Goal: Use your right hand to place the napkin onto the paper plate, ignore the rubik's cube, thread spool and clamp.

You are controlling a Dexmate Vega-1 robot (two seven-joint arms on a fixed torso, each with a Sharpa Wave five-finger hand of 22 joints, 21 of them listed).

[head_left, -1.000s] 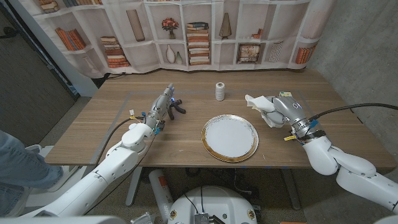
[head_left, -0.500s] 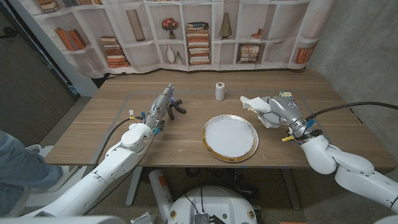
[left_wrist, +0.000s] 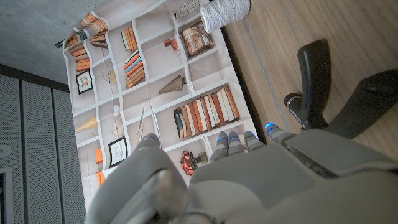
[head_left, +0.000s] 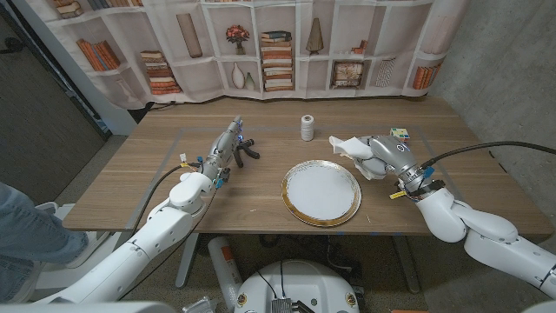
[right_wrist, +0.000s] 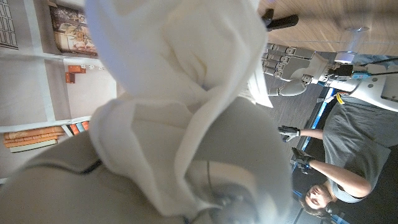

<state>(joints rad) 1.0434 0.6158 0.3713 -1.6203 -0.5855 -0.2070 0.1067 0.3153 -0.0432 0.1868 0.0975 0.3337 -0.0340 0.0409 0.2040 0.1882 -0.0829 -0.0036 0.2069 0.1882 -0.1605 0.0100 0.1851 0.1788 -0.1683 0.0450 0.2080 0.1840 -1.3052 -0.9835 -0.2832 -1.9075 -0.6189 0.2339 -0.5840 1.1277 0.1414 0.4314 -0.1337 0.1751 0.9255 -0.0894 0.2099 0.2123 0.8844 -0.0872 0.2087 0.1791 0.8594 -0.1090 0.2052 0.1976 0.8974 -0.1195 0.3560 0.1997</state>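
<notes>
The crumpled white paper napkin (head_left: 352, 146) is gripped by the right hand (head_left: 385, 155), right of the gold-rimmed white paper plate (head_left: 321, 193). The left hand (head_left: 224, 149) is seen at the left, by the black clamp (head_left: 248, 149); it is open.

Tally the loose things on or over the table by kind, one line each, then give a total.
Napkin, held in the right hand: 1
Paper plate: 1
Thread spool: 1
Rubik's cube: 1
Clamp, beside the left hand: 1
Total: 5
</notes>
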